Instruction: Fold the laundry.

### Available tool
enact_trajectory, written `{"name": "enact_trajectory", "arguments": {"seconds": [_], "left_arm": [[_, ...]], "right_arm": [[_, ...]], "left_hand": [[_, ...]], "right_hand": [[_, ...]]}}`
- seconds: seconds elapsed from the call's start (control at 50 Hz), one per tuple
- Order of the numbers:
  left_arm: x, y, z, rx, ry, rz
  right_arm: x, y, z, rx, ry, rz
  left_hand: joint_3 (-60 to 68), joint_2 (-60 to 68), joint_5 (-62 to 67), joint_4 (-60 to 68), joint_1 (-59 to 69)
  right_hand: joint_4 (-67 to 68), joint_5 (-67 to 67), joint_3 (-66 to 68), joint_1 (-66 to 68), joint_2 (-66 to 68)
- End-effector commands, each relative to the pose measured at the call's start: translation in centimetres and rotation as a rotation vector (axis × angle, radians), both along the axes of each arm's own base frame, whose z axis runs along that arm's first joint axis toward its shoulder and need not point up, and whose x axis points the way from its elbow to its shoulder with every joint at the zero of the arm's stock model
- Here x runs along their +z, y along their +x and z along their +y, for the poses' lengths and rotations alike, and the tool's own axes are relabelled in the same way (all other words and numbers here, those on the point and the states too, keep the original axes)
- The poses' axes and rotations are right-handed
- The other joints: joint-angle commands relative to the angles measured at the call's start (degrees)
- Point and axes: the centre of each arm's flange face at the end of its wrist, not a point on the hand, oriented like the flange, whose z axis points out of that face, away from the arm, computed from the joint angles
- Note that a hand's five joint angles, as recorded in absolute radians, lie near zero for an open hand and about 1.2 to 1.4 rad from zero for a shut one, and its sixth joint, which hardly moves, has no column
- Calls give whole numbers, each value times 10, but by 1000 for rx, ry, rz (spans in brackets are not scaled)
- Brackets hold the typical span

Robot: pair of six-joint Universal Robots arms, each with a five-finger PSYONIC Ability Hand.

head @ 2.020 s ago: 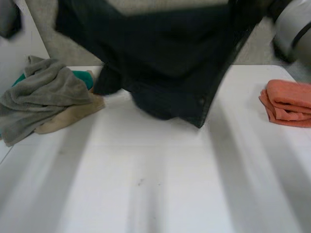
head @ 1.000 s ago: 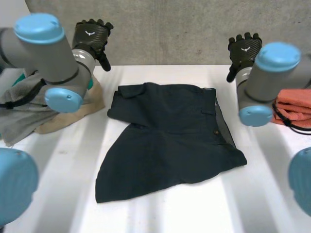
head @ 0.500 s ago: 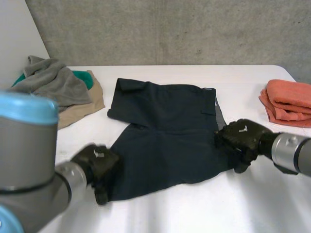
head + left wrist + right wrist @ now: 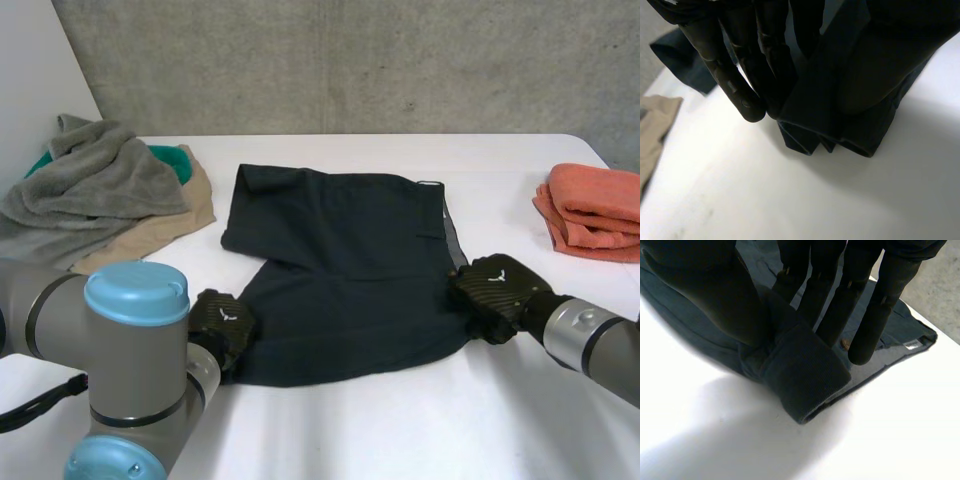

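We pinch the shorts (image 4: 350, 270) at seven o'clock with the left hand (image 4: 222, 322), at four with the right hand (image 4: 497, 285), probably to fold.

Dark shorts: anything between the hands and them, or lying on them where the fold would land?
Nothing visible. The left hand and right hand each pinch the dark shorts at a near corner. The shorts' upper surface is bare; the grey pile and orange cloth lie off to the sides.
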Motion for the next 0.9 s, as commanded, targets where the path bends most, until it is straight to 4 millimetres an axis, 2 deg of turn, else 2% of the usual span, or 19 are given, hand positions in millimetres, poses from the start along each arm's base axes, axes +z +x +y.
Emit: {"name": "enact_trajectory", "arguments": {"seconds": [0.02, 0.12, 0.18, 0.22, 0.26, 0.34, 0.36, 0.42, 0.44, 0.5, 0.52, 0.58, 0.6, 0.64, 0.68, 0.7, 0.72, 0.82, 0.9], "left_arm": [[20, 5, 20, -61, 10, -20], [54, 20, 62, -140, 148, -111], [63, 24, 76, -168, 216, -147], [71, 17, 72, -192, 199, -130], [76, 9, 61, -189, 160, -105], [87, -8, 8, -121, 24, -25], [93, -16, -16, -94, -43, 17], [107, -29, -52, -67, -159, 81], [115, -39, -75, -59, -233, 126], [120, -53, -107, -56, -324, 181], [121, -62, -126, -51, -379, 207], [113, -75, -147, -48, -416, 224], [101, -82, -158, -43, -418, 220], [92, -87, -168, -35, -427, 218], [77, -89, -180, -10, -425, 214], [72, -89, -184, -2, -420, 213], [64, -90, -187, 10, -415, 211], [71, -89, -188, 70, -420, 254], [92, -79, -189, 150, -428, 343]], "right_arm": [[30, -18, 26, -14, 123, 139], [46, -27, 59, 145, 300, 360], [54, -27, 64, 220, 310, 417], [54, -22, 56, 215, 285, 408], [52, -17, 46, 187, 263, 387], [52, -4, 13, 71, 193, 284], [54, 1, -2, 19, 146, 243], [58, 7, -28, -68, 61, 186], [60, 11, -46, -127, -2, 149], [63, 16, -72, -210, -89, 90], [63, 20, -86, -251, -140, 50], [58, 29, -107, -290, -215, -5], [51, 35, -119, -302, -264, -29], [42, 41, -130, -300, -313, -42], [25, 51, -144, -297, -379, -45], [17, 53, -149, -298, -397, -42], [9, 58, -157, -309, -443, -30], [8, 55, -166, -399, -468, -4], [23, 52, -154, -426, -396, -37]], "left_hand": [[125, 124, 133, 118, 143], [125, 124, 133, 118, 143], [125, 124, 133, 118, 143], [125, 124, 133, 118, 143], [125, 124, 133, 118, 143], [125, 124, 133, 118, 143], [125, 124, 133, 118, 143], [125, 124, 133, 118, 143], [125, 124, 133, 118, 143], [125, 124, 133, 118, 143], [125, 124, 133, 118, 143], [125, 124, 133, 118, 143], [125, 124, 133, 118, 143], [125, 124, 133, 118, 143], [91, 91, 100, 85, 110], [-119, -119, -110, -126, -101], [-575, -576, -567, -582, -557], [-575, -576, -567, -582, -557], [-575, -576, -567, -582, -557]], "right_hand": [[116, 129, 134, 178, 132], [116, 129, 134, 178, 132], [116, 129, 134, 178, 132], [116, 129, 134, 178, 132], [116, 129, 134, 178, 132], [116, 129, 134, 178, 132], [116, 129, 134, 178, 132], [116, 129, 134, 178, 132], [116, 129, 134, 178, 132], [116, 129, 134, 178, 132], [116, 129, 134, 178, 132], [116, 129, 134, 178, 132], [116, 129, 134, 178, 132], [116, 129, 134, 178, 132], [-219, -206, -201, -157, -202], [-432, -419, -415, -370, -416], [-584, -571, -566, -522, -568], [-584, -571, -566, -522, -568], [-584, -571, -566, -522, -568]]}}
